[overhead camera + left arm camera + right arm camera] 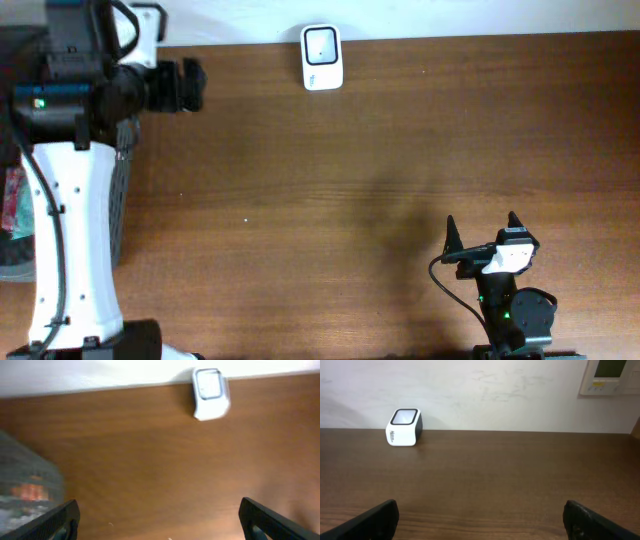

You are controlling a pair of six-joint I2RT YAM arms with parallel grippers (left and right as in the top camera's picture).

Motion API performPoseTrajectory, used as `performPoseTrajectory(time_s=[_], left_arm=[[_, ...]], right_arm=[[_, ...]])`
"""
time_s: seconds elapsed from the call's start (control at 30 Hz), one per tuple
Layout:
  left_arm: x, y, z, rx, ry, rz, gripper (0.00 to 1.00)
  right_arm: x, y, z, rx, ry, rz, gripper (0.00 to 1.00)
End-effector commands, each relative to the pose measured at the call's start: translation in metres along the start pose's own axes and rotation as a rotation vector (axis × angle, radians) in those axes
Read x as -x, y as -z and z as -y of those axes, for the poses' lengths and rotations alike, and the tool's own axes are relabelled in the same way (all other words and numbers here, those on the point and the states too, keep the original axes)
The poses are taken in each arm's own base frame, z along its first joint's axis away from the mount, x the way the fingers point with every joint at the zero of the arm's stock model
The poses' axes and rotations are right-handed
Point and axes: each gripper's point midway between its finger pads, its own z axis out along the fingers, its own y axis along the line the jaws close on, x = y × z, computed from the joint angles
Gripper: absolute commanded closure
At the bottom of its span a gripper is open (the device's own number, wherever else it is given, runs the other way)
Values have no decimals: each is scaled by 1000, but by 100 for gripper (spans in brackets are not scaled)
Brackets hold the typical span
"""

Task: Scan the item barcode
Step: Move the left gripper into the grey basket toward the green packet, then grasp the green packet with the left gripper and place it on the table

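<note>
Left arm (pixel 70 220) rises closest to the overhead lens, over the left edge of the surface (pixel 330 170), where a mesh basket (pixel 118 205) stands. Inside it, blurred, a red-orange packet (pixel 31 491) is probably the item to scan, kept there for picking. Against the far edge sits the scanner (pixel 321 57), window up, likely within reach of both arms. Both the left gripper (pixel 196 85) and the right gripper (pixel 481 226) are spread wide, holding and touching nothing.

White scanner (pixel 321 57) upright (far edge)
</note>
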Motion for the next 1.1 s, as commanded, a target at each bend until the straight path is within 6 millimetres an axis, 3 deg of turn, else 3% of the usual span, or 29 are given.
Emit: performPoseTrajectory(time_s=[0.0, 0.1, 0.23, 0.3, 0.33, 0.47, 0.6, 0.83, 0.9, 1.0, 1.03, 1.07], left_arm=[[37, 21, -92, 315, 224, 177, 1], [47, 42, -145, 409, 292, 271, 1], [19, 67, -227, 603, 410, 258, 1], [-2, 61, -251, 639, 438, 188, 1], [-21, 45, -263, 644, 412, 95, 1], [-86, -25, -285, 632, 415, -200, 1], [-143, -53, -311, 747, 455, -418, 1], [-202, -87, -307, 676, 455, -656, 1], [-225, -82, -310, 709, 444, -757, 1], [-239, -78, -313, 715, 459, -792, 1], [-243, -77, -314, 708, 472, -796, 4], [-244, -77, -315, 699, 482, -792, 24]], right_arm=[[-3, 0, -1, 0, 2, -3, 1], [-3, 0, -1, 0, 2, -3, 1], [-3, 0, -1, 0, 2, -3, 1], [-3, 0, -1, 0, 2, -3, 2], [-3, 0, -1, 0, 2, -3, 1], [-3, 0, -1, 0, 2, -3, 1], [-3, 0, -1, 0, 2, -3, 1], [-3, 0, -1, 0, 2, -3, 1], [-3, 0, -1, 0, 2, -3, 1], [-3, 0, -1, 0, 2, -3, 1], [-3, 0, -1, 0, 2, -3, 1], [-3, 0, -1, 0, 2, -3, 1]])
